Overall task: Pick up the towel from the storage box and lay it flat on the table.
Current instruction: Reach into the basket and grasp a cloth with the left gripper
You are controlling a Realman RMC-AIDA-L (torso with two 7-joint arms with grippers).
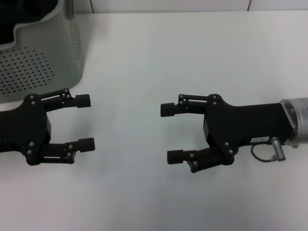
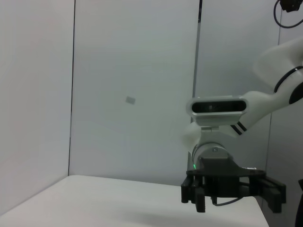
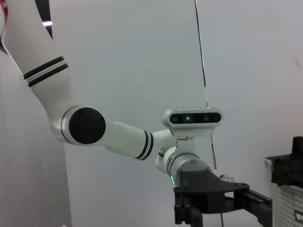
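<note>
The storage box (image 1: 43, 53), pale grey-green with perforated walls, stands on the white table (image 1: 144, 57) at the far left. A dark mass inside it, the towel (image 1: 14, 17), shows over the stepped rim. In the right wrist view the towel (image 3: 289, 163) bulges above the box's wall (image 3: 284, 203). My left gripper (image 1: 85, 122) is open and empty, hovering over the table just in front of the box. My right gripper (image 1: 169, 133) is open and empty, facing the left one across a gap at mid table.
The left wrist view shows my right gripper (image 2: 234, 201) and its arm over the table (image 2: 94, 198), with grey wall panels behind. The right wrist view shows my left gripper (image 3: 218, 213) and its white arm (image 3: 109, 135).
</note>
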